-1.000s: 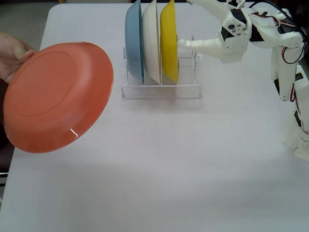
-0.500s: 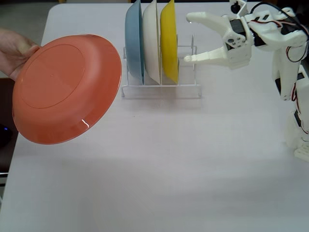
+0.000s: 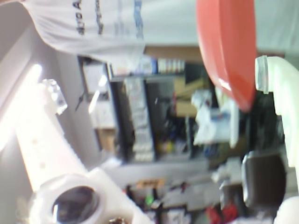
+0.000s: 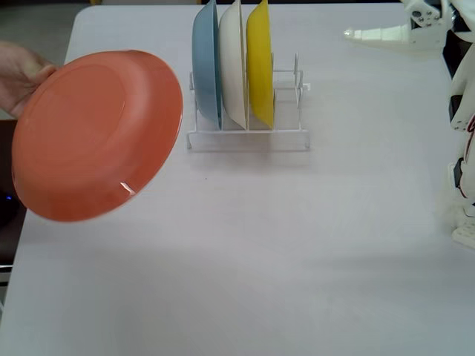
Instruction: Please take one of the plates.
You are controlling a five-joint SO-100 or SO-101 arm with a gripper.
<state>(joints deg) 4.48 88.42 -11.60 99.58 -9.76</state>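
A person's hand (image 4: pixel 18 74) at the left edge of the fixed view holds the orange plate (image 4: pixel 96 133) tilted up above the table. In the wrist view the plate (image 3: pixel 224 44) shows as a red-orange rim at the top right, far off, beyond the right finger (image 3: pixel 275 79). My gripper (image 4: pixel 360 26) is raised at the top right corner of the fixed view, well apart from the plate and the rack. Only one finger (image 4: pixel 378 33) shows there. In the wrist view the gripper (image 3: pixel 157 81) is open, with nothing between its fingers.
A white wire rack (image 4: pixel 249 139) at the back middle of the table holds a blue plate (image 4: pixel 205 67), a white plate (image 4: pixel 231 67) and a yellow plate (image 4: pixel 260 67) on edge. The arm's white base (image 4: pixel 464 185) stands at the right edge.
My gripper has drawn back from beside the yellow plate, up and to the right, nearly out of the fixed view. The hand-held orange plate has shifted a little.
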